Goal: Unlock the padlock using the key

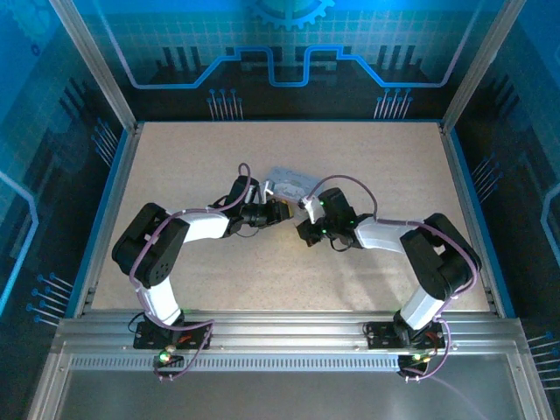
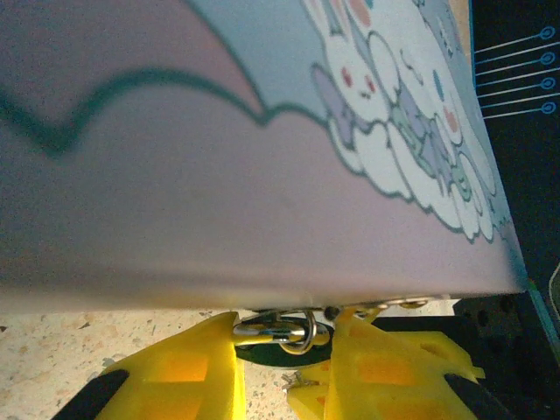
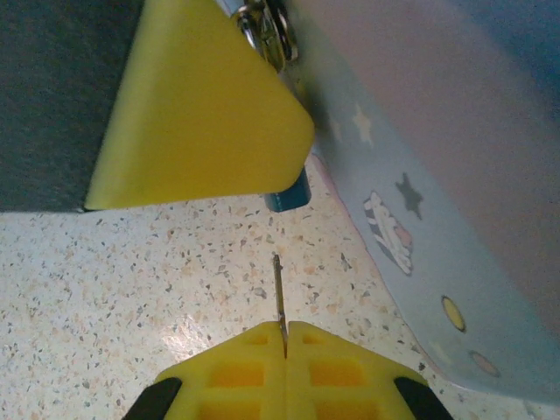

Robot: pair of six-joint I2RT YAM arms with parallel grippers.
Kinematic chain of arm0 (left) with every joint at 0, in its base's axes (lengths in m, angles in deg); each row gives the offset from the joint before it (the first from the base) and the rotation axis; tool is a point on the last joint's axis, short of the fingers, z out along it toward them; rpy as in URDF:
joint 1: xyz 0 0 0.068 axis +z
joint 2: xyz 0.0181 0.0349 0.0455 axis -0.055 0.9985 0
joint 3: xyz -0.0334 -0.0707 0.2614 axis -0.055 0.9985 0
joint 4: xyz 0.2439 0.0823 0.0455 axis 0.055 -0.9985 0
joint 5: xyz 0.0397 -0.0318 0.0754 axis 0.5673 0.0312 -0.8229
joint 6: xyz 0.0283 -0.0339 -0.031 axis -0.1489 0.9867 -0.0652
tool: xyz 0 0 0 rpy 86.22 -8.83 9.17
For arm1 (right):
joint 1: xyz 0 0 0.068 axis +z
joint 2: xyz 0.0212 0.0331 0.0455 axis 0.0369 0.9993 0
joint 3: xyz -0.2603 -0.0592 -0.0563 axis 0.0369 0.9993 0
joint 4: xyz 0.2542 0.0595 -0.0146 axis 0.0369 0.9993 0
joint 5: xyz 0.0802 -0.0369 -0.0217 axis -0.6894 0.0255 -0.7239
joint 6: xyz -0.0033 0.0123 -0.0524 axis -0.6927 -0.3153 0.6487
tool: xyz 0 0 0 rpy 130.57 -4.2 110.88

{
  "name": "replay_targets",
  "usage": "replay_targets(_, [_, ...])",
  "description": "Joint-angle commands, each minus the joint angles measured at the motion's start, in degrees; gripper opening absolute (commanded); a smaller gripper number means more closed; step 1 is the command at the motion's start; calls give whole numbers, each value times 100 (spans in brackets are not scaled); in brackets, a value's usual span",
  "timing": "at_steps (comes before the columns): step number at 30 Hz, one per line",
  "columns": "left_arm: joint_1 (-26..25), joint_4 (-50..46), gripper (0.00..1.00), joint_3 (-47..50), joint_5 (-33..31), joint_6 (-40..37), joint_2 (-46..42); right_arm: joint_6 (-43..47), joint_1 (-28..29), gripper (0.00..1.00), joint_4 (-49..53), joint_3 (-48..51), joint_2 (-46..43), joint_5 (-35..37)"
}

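In the left wrist view my left gripper (image 2: pixel 286 332) is shut on the padlock (image 2: pixel 273 331), a small silvery-and-dark piece with a ring, pressed between the yellow fingers right under the edge of the cartoon tin (image 2: pixel 262 175). In the right wrist view my right gripper (image 3: pixel 284 329) is shut on the key (image 3: pixel 279 287), a thin grey sliver sticking straight out over the speckled table. The key's tip is short of the left gripper's yellow finger (image 3: pixel 201 114), beside which part of the padlock (image 3: pixel 268 26) shows. The key and the padlock are apart.
The lilac tin (image 1: pixel 291 181) lies mid-table between both arms, its side close on the right of the key (image 3: pixel 455 201). Raised blue walls edge the table (image 1: pixel 219 280), with open tabletop in front of and behind the arms.
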Motion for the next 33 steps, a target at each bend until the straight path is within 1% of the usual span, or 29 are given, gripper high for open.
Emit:
replay_targets(1, [-59, 175, 13, 49, 215, 89, -223, 48, 93, 0, -88, -155, 83, 64])
replay_targets(6, [-59, 177, 13, 60, 215, 96, -226, 0, 100, 0, -178, -178, 93, 119])
replay_targets(15, [-54, 160, 13, 76, 210, 87, -229, -93, 102, 0, -332, -215, 89, 11])
replay_targets(33, [-59, 182, 13, 75, 225, 160, -268, -233, 101, 0, -617, -128, 13, 178])
